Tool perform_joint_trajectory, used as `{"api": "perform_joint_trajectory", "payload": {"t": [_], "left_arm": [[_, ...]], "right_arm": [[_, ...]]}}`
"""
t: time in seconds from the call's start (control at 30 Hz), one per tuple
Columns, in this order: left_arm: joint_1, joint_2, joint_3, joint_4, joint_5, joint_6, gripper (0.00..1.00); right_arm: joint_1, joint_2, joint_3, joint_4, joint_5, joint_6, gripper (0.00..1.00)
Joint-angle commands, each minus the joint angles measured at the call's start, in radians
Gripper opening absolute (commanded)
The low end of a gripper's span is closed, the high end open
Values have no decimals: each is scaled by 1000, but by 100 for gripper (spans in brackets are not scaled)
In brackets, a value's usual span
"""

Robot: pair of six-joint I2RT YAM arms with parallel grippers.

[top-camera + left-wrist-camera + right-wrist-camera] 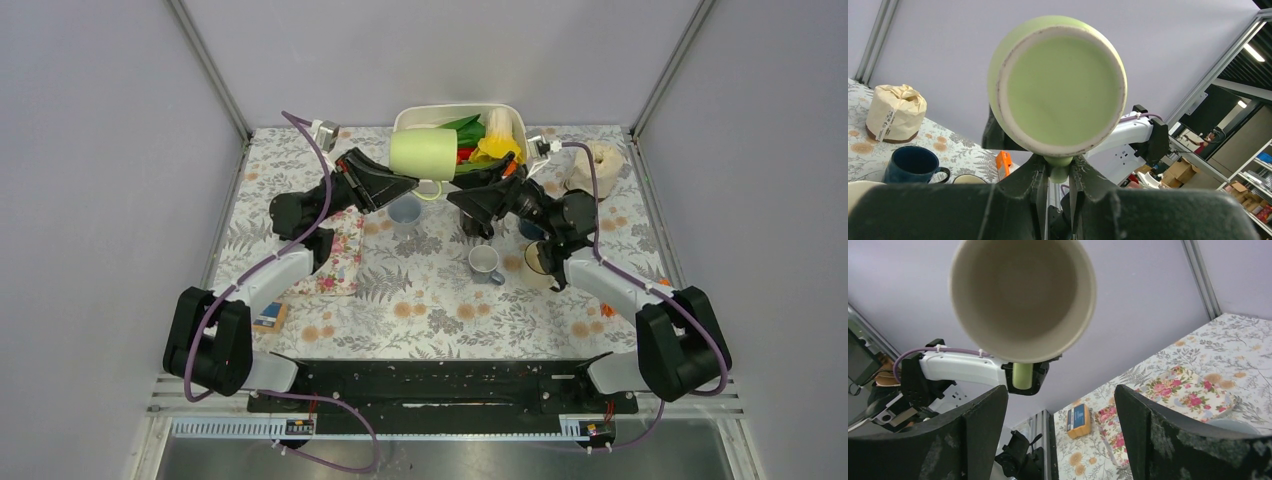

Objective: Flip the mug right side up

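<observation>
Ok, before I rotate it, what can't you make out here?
Handle of the green mug: left wrist view, mostly buried inside the left end effector.
White bin contents: top view, partly covered by the mug.
Dark blue mug: top view, nearly hidden behind the right arm.

You will find no text that you can read here. The white label (883, 125) on the paper bag (898, 107) carries print too small to make out, and the blue-and-orange box (1079, 421) shows markings too blurred to read.
</observation>
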Motion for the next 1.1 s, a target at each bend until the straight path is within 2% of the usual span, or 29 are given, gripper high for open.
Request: {"api": "perform_joint_trajectory", "payload": {"t": [0.0,0.17,0.63,1.07], "left_arm": [[-3,-27,4,105,-78,31,0],[-8,-26,-4,84,-83,64,0],[-64,10,0,64,-48,108,0],[-107,36,5,69,-13,146,0]], "right_arm": [[17,-50,-17,123,8,33,87],[47,-49,-3,99,17,31,87],[81,17,44,92,71,83,75],[81,19,49,112,85,144,48]]}}
